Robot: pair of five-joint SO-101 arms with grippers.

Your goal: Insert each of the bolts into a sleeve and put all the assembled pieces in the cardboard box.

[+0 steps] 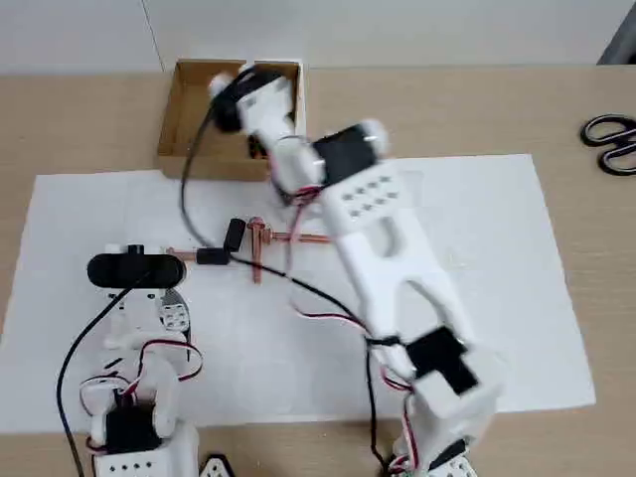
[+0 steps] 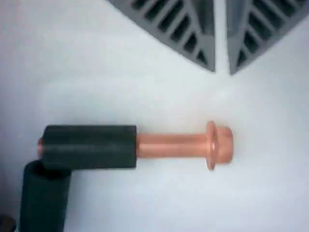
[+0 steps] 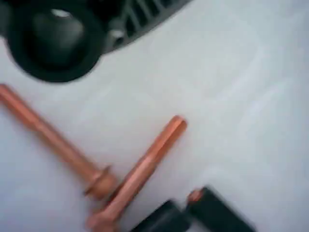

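An assembled piece, a copper bolt (image 2: 178,145) pushed into a black sleeve (image 2: 89,147), lies on the white paper. My left gripper (image 2: 221,67) hovers just beside the bolt's head, slightly open with nothing in it. A second black sleeve (image 2: 43,198) touches the first one's end. From above, the assembled piece (image 1: 209,256) lies right of my left arm (image 1: 134,270). Two bare copper bolts (image 1: 256,248) (image 1: 303,237) cross near a loose sleeve (image 1: 235,234). The right wrist view has these bolts (image 3: 53,137) (image 3: 145,166) below the right gripper's grey body (image 3: 140,14). The cardboard box (image 1: 184,109) stands behind.
My right arm (image 1: 378,238) stretches from the front right across the paper (image 1: 497,278) toward the box, covering part of it. Scissors (image 1: 611,139) lie at the far right edge of the wooden table. Black cables trail over the paper between the arms.
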